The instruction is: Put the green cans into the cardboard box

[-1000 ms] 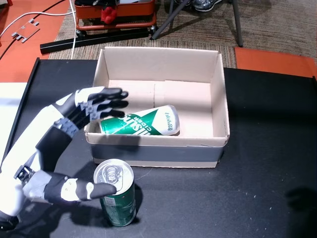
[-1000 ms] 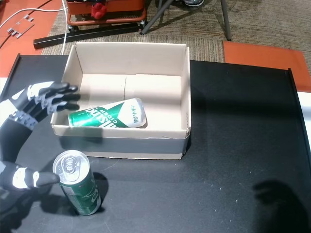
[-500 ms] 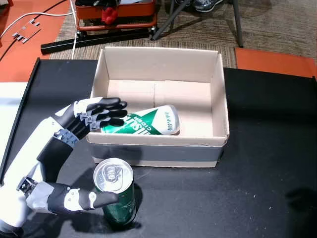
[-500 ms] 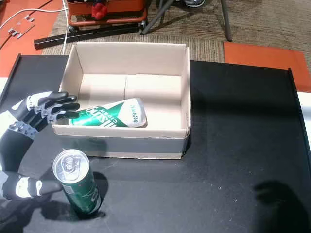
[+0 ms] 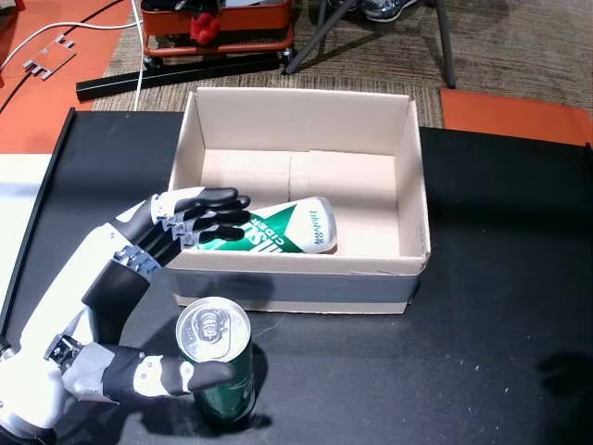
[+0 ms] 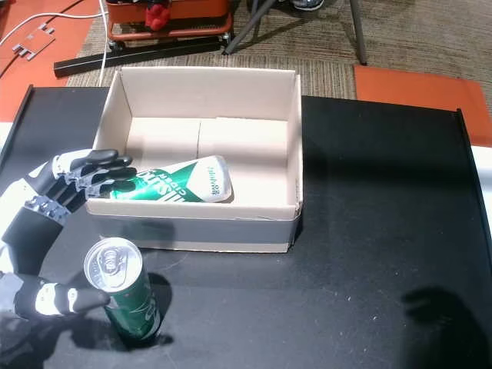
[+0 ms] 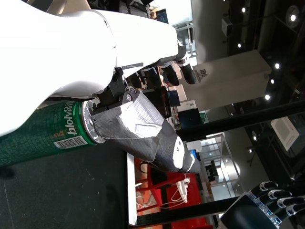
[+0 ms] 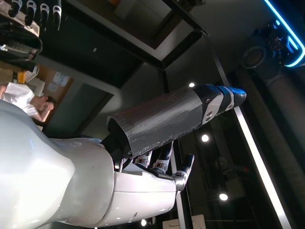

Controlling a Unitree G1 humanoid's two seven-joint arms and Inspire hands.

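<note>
On the worktop [image 5: 500, 278], the left hand [image 5: 139, 278] brackets the upright can [image 5: 218, 366], fingers [image 5: 208, 211] spread apart, thumb touching it, grasping nothing; right hand's [image 8: 157, 143] fingers extended.

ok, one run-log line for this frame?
left robot hand: open, around upright can, no grasp | right robot hand: raised, open | lying can: in cardboard box

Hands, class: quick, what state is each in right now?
Left hand: open around the standing green can, not gripping.
Right hand: open, holding nothing.
</note>
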